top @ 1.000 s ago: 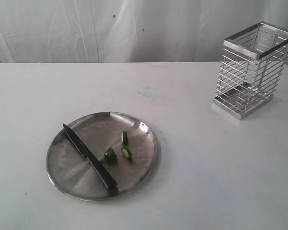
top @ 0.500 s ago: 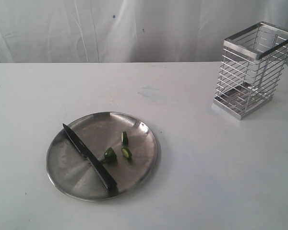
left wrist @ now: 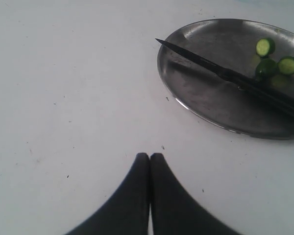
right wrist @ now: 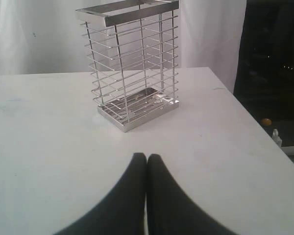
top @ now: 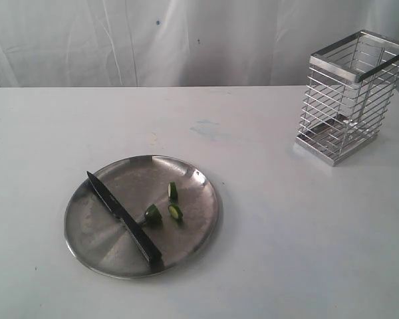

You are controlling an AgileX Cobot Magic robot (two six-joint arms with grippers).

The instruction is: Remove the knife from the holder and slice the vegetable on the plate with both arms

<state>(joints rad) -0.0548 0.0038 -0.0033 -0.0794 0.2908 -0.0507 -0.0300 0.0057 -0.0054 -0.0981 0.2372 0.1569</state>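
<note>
The steel plate (top: pixel 100 232) lies on the white table at the front left. Across it lies the black knife (top: pixel 123 217), its tip toward the far left rim. Beside the blade sit three cut pieces of the green vegetable (top: pixel 175 211). The wire holder (top: pixel 349 96) stands at the back right with nothing in it. Neither arm shows in the exterior view. My left gripper (left wrist: pixel 149 155) is shut and holds nothing, off the plate (left wrist: pixel 196 105) over bare table, with the knife (left wrist: pixel 225 74) and vegetable pieces (left wrist: pixel 265 47) ahead. My right gripper (right wrist: pixel 147 156) is shut and holds nothing, short of the holder (right wrist: pixel 132 63).
The table's right edge (right wrist: pixel 255 122) runs close past the holder, with dark floor beyond it. A white curtain hangs behind the table.
</note>
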